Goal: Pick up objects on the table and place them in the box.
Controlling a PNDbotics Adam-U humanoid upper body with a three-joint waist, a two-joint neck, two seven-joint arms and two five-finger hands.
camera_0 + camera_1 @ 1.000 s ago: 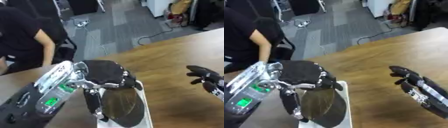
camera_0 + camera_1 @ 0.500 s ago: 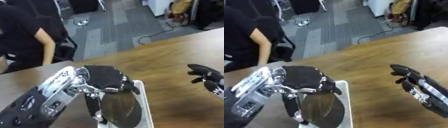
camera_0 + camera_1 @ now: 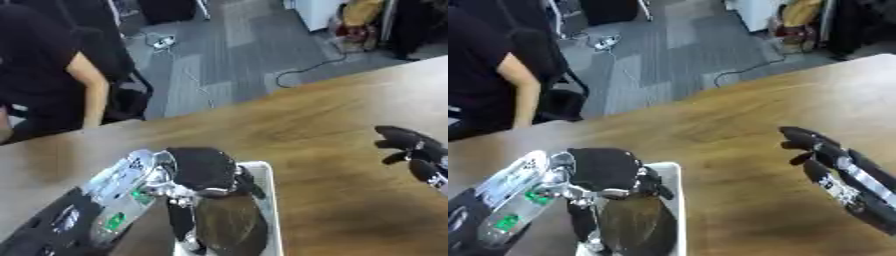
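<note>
Where half a second ago the left arm sat a little higher against the table's far edge, it now shows lower and further toward the bottom left corner, and most of that shift is the arm travelling rather than the head tilting. Over the white box (image 3: 265,200) at the bottom of the view, the robot's left hand (image 3: 203,167) reaches in from the lower left, black at the knuckles with silver joints, its fingers pointing down into the box and curled round a dark, rounded brownish object (image 3: 229,227) that sits low between the box's white walls (what the object is cannot be made out). Across all three moments the hand has stayed over the box with the dark object under it, so the object appears to be at or very near its resting place inside. As a judgement, this looks like the end of a placing step, with letting go and lifting out still to come. Off at the right edge, the right hand (image 3: 833,165) hovers above the bare brown wooden table (image 3: 332,125), fingers relaxed and slightly spread, holding nothing, much where it was before. No other loose object shows on the table in these views.
</note>
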